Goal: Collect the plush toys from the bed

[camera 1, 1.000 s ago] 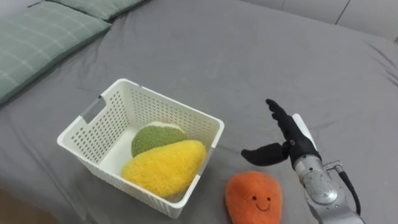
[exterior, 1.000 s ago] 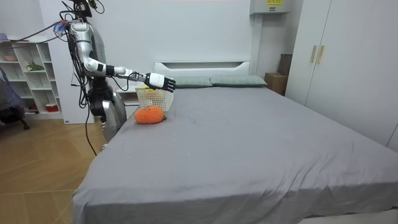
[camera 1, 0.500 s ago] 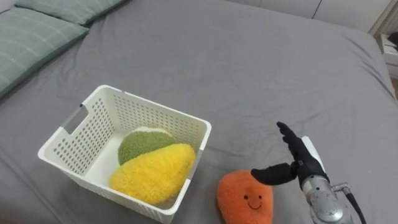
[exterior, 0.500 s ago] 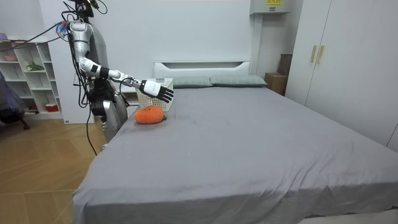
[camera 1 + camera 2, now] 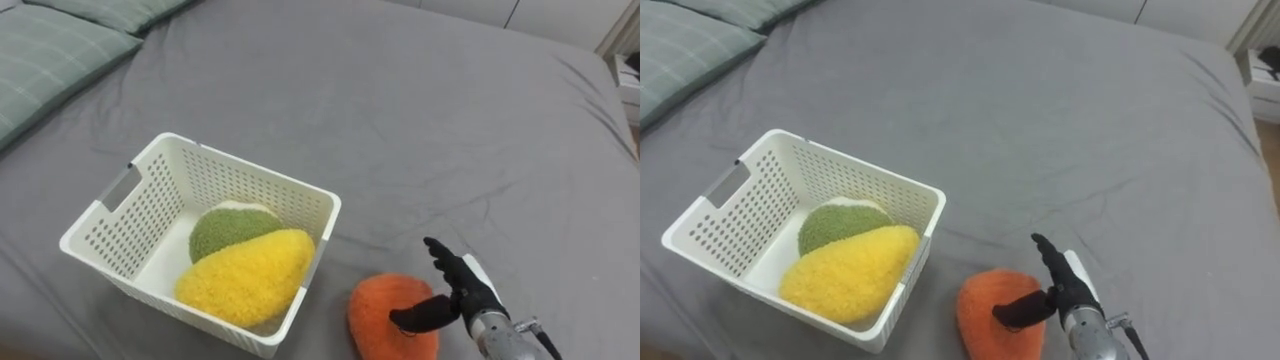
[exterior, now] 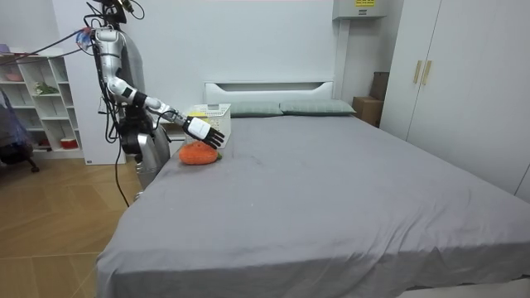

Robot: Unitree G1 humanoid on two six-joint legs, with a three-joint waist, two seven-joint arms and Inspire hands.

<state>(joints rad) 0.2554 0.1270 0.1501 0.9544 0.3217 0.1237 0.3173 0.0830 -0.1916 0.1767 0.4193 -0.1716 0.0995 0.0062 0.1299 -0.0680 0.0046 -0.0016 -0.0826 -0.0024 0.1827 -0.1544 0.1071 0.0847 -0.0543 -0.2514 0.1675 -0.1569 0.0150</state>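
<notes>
1. The orange plush toy (image 5: 392, 315) lies on the grey bed (image 5: 430, 120), close to the side edge where the robot stands, up toward the head end.
2. The right hand (image 5: 462, 292) hovers at the toy's right side, fingers straight and spread, thumb (image 5: 420, 316) stuck out over the toy's edge; whether it touches, I cannot tell.
3. Just left of the toy stands a white perforated basket (image 5: 240, 168), not touching it.
4. Inside the basket a yellow plush toy (image 5: 245, 282) leans on a green plush toy (image 5: 222, 232).
5. Green checked pillows (image 5: 50, 50) lie beyond the basket at the bed's head.
</notes>
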